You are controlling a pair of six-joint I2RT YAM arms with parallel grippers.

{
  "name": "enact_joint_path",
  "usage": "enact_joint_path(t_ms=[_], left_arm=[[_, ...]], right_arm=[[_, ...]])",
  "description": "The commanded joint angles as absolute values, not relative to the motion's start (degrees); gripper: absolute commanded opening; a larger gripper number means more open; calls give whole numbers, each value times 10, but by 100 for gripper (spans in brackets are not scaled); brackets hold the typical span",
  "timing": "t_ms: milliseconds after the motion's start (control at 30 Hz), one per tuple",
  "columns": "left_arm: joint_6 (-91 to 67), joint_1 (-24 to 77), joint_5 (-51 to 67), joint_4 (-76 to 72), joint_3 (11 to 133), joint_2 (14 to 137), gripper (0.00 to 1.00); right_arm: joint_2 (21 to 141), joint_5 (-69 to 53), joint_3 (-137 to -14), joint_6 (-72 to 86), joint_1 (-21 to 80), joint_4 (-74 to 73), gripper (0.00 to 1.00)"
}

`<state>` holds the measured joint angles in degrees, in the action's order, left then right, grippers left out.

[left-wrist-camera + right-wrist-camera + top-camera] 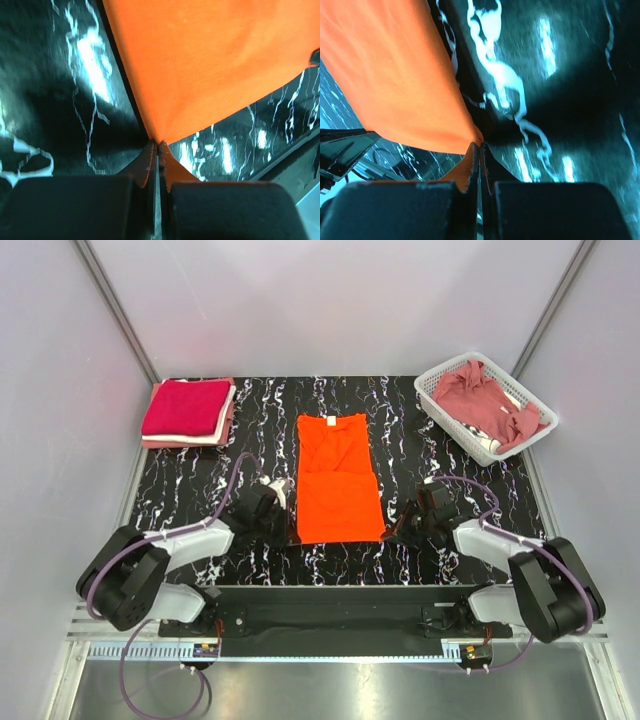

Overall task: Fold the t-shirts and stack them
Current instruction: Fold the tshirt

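Note:
A bright orange t-shirt (338, 478) lies folded into a long strip down the middle of the black marbled table (200, 480), collar at the far end. My left gripper (290, 530) is shut on its near left corner (159, 136). On the other side my right gripper (392, 532) is shut on the near right corner (476, 135). Both corners are pinched right at the fingertips. A stack of folded t-shirts (188, 410), crimson-magenta on top with paler ones under it, rests at the far left.
A white lattice basket (440, 385) stands at the far right corner with a crumpled dusty rose t-shirt (484, 402) in it. Grey walls close the table on three sides.

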<state>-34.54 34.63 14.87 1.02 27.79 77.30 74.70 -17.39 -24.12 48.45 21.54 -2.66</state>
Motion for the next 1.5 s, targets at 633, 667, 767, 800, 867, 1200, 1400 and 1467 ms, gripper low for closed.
enact_joint_path(t_ms=[633,667,767,800,867,1200,1400,1467], left_arm=[[-371,475,62,244,368,543,0],[-364,473,58,260,397,552,0],[-338,451,49,276,447,588,0],[-331,427,58,274,459,605,0],[-308,401,69,276,493,626,0],[-223,241,134,287,677,830,0],[-198,186,160,289,805,967,0],[-192,173,162,295,854,1006,0]], right_arm=[[475,-85,-376,375,232,-338,0],[489,-74,-393,367,231,-343,0],[544,-59,-465,349,231,-348,0],[561,-55,-483,344,230,-347,0],[623,-60,-546,324,228,-348,0],[914,-112,-815,222,192,-347,0],[1080,-158,-965,213,171,-353,0],[1135,-166,-1019,207,169,-354,0]])
